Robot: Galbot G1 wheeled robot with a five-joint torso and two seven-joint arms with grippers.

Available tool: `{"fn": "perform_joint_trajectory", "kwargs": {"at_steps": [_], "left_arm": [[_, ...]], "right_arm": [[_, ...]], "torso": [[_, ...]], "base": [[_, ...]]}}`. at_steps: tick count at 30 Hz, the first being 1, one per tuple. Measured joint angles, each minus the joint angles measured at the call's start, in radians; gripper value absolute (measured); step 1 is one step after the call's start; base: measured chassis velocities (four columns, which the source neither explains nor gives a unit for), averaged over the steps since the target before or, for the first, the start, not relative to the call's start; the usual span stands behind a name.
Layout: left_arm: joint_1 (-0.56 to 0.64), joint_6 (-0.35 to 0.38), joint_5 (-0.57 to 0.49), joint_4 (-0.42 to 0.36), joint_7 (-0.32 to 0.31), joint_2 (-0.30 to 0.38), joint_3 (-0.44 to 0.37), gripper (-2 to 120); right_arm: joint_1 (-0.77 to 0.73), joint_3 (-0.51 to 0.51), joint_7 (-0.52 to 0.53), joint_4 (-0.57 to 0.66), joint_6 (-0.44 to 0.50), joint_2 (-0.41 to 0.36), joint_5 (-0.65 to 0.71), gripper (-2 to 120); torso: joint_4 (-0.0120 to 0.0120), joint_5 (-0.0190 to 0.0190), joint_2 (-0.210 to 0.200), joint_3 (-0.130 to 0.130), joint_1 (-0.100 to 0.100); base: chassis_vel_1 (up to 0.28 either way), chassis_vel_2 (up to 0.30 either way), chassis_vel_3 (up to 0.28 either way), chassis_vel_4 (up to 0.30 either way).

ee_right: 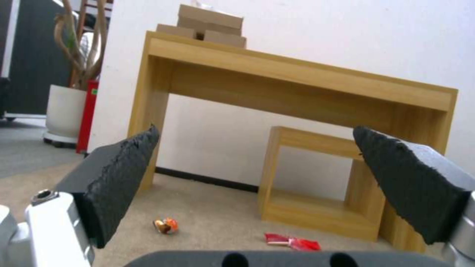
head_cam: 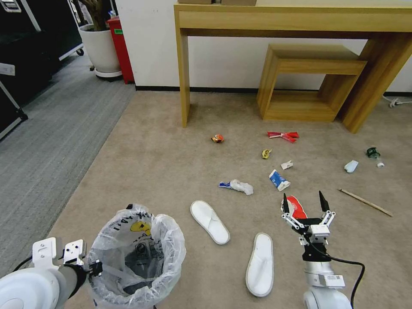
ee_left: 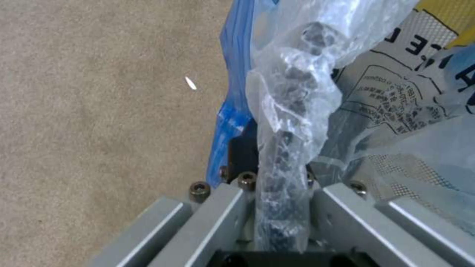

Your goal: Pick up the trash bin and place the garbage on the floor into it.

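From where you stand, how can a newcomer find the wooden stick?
Start at the tall wooden desk against the wall and come down its right leg onto the beige carpet. The wooden stick lies there, right of the open right gripper: the one long, thin, pale brown piece.

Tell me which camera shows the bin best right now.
The head view: the bin's opening shows, with the left tool at its rim. The left wrist view shows just bag-wrapped rim up close; the right wrist view looks elsewhere.
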Motion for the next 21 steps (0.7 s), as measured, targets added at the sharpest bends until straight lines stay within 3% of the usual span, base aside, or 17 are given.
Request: {"fn": "perform_joint_trajectory", "kwargs": {"at_steps": [21], "left_arm": [[-0.022,0.003,0.023,0.005,0.005,-0.025,0.030,0]], "right_arm": [[0.014,0.004,-0.014,-0.017,-0.005,-0.013,0.035,100]], "torso": [[0.0000,0.0000,0.000,0.000,0.000]], "base": [[0.000,0.000,0.000,0.000]]}}
